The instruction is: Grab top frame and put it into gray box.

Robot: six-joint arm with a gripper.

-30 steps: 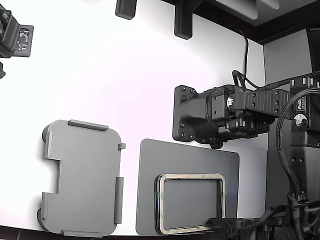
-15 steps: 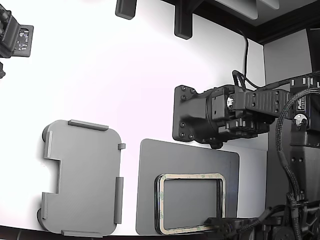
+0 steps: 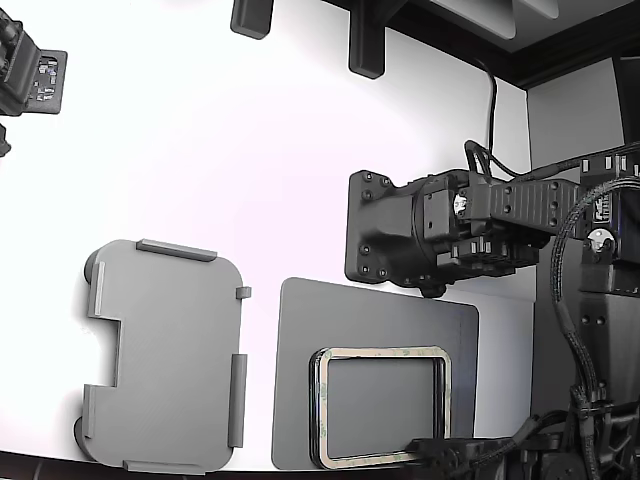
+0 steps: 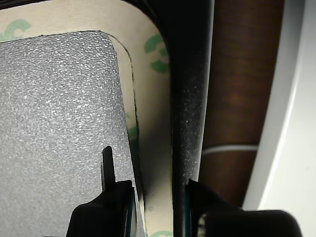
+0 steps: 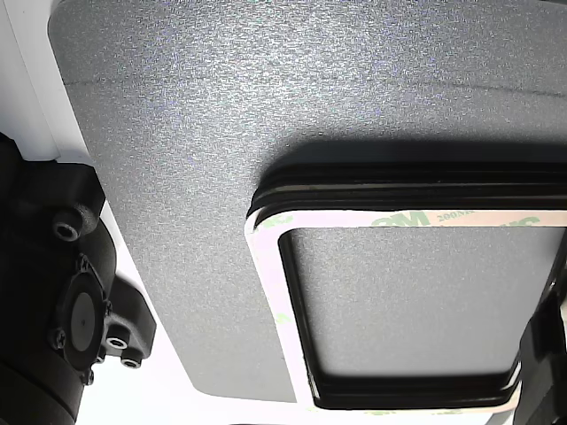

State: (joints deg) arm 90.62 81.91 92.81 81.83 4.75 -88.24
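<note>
Top frame [image 3: 381,406]: tan-beige face with faint green smudges, lying on a stack of dark frames [image 5: 390,181]; the stack sits on the dark gray mat [image 3: 375,330] near the bottom of the exterior view, toward its right.
Gray box [image 3: 165,355]: light gray tray on the white surface [image 3: 220,150], at the exterior view's left, beside the mat but apart from it; nothing lies in it.
Claw [image 4: 158,197]: low over one long side of the top frame [image 4: 148,123]. One finger [image 4: 111,190] stands inside the frame opening over the mat's grain, the other [image 4: 195,197] outside the stack's dark edge. The frame strip lies between them.
Claw state: fingers apart, straddling the strip. Contact with the frame cannot be confirmed, since the pads sit at the picture's edge; it looks like a narrow gap on each side.
Exterior view of claw [image 3: 440,450]: dark hardware at the frame's lower right corner, mostly cut off.
Second arm [image 3: 440,235]: black, held above the mat's far edge, well apart from the frame.
Other view: frame's rounded corner [image 5: 266,230] sits flush on the stack, face up.
</note>
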